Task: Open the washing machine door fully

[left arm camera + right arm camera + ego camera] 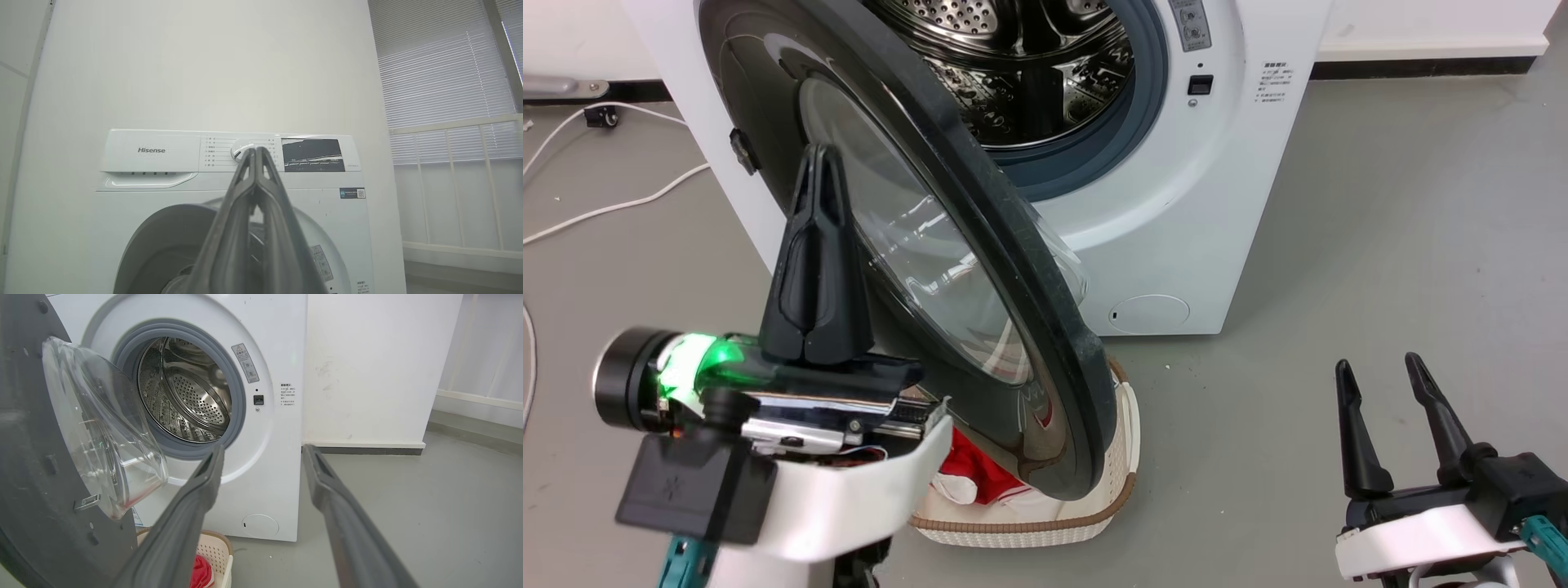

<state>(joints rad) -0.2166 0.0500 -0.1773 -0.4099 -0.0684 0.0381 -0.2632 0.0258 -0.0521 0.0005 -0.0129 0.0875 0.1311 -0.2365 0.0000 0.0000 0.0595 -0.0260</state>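
Washing machine door [1005, 237] partly open, left gripper [822, 155] pressed together — perhaps touching its glass, right gripper [1376, 367] spread, empty.

A smooth grey floor [1380, 245] runs up to a plain white wall [367, 367], and a dark skirting strip [363, 450] lines the joint between them. White cables [613, 208] trail loosely over the floor at the left. A cream perforated laundry basket [1029, 535] with a brown braided rim stands on the floor and holds red cloth [980, 478]. To the right, closed slatted blinds [441, 73] glow pale behind a white railing [449, 126].
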